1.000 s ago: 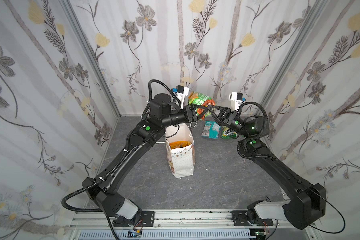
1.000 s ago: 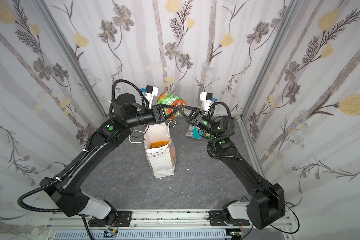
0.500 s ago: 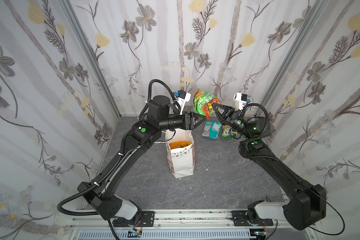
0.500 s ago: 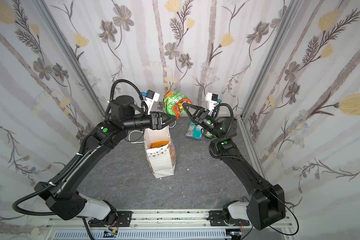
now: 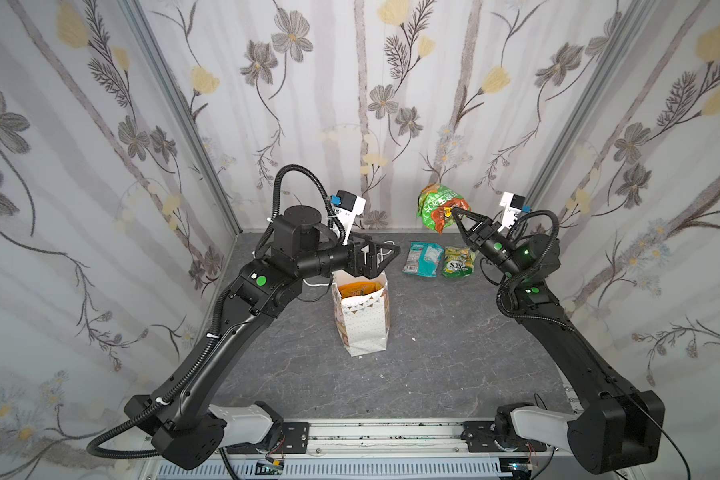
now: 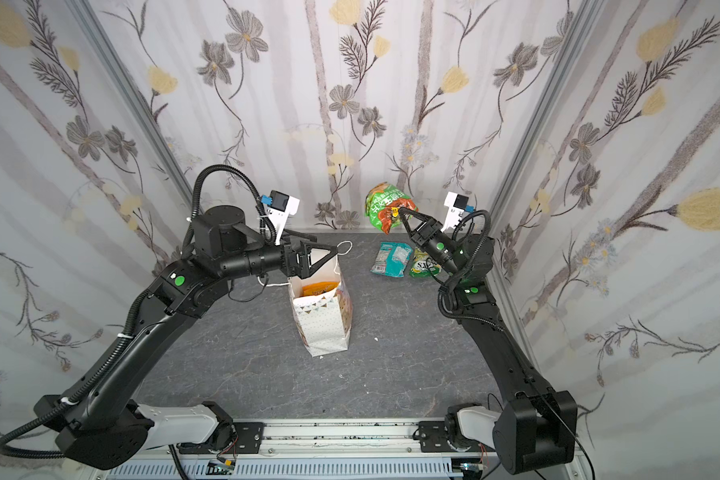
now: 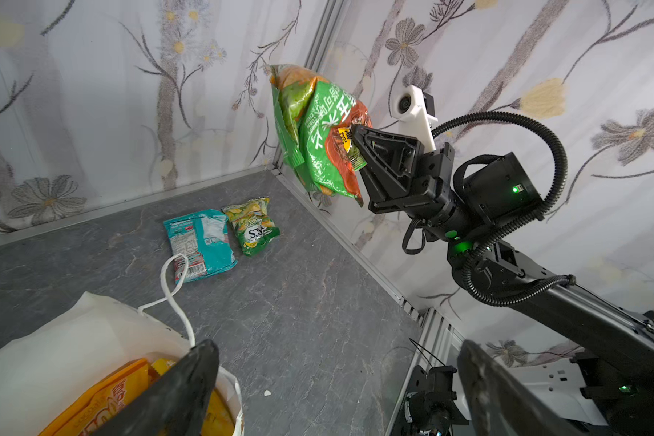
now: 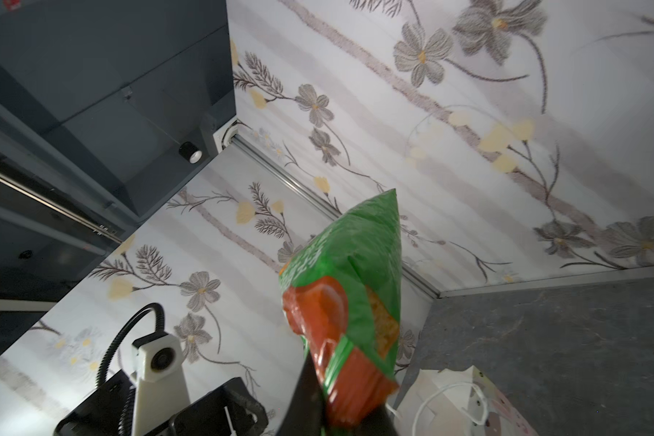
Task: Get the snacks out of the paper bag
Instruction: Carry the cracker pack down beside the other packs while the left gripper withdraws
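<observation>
While the bag was only partly emptied, the paper bag [image 5: 364, 320] was seen upright mid-table on the grey table [image 5: 433, 365], mouth open, with an orange packet [image 5: 356, 289] and some yellow foil beside it inside. The left gripper [image 5: 387, 262] was held just above the bag's mouth, toward its far side, with jaws spread wide and nothing gripped. A white cord handle [image 7: 174, 287] was draped out over the far rim.

Further back, a teal packet [image 5: 422, 257] and a small green packet [image 5: 458, 262] were laid flat side by side near the rear wall; whether they touched could not be told. Farthest back, the right gripper [image 5: 454, 211] was clamped on one edge of a larger green-and-red packet [image 5: 437, 199], held in the air close to the wall, above the two laid packets.

Step judged: a removed packet being carried to the set-down spot. Next move judged: packet to be lowered onto bare table beside the other two and released, then the open left jaws to be dropped into the bag and closed on the orange packet's top edge, with the handle avoided and the light bag not tipped
</observation>
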Controlling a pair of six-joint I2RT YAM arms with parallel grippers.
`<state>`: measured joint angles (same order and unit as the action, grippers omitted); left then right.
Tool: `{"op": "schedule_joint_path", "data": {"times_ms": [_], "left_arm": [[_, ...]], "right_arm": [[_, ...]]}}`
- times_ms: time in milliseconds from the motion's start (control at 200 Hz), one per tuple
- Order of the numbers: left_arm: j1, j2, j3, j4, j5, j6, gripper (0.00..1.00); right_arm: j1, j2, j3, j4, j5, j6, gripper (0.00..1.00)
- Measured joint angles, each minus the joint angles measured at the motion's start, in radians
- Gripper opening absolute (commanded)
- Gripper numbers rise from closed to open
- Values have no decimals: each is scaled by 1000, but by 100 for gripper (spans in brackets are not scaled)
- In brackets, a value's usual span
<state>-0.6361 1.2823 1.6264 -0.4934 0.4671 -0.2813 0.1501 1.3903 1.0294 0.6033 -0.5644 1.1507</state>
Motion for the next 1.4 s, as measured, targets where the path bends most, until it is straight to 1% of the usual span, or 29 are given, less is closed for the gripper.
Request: {"op": "schedule_joint_path", "data": {"times_ms": [185, 370, 550, 689, 779, 944, 1189, 1344, 1399], "left_arm": [[0, -26, -37, -37, -61, 48, 100], [0, -55, -60, -61, -91, 72, 100], [0, -55, -76, -73, -116, 77, 100], [0, -55, -81, -80, -130, 76, 100], [0, -55, -82, -82, -149, 75, 100], [0, -50, -82, -87, -168, 73, 100], [0, -26, -70, -115, -186, 63, 100], [0, -12, -59, -113, -190, 53, 100], [0, -2, -59, -118, -197, 46, 100]], "right_arm": [[-122, 2, -79, -49, 29, -62, 0], [-244, 61, -147, -69, 41, -100, 0], [-353, 172, -166, -64, 39, -135, 0], [-417, 309, -166, -61, 25, -142, 0], [-428, 370, -164, -67, 17, -142, 0], [-424, 448, -183, -43, -39, -141, 0], [-416, 473, -325, -7, -68, -148, 0], [-417, 488, -380, 0, -80, -165, 0], [-418, 494, -390, 5, -84, -169, 4]]}}
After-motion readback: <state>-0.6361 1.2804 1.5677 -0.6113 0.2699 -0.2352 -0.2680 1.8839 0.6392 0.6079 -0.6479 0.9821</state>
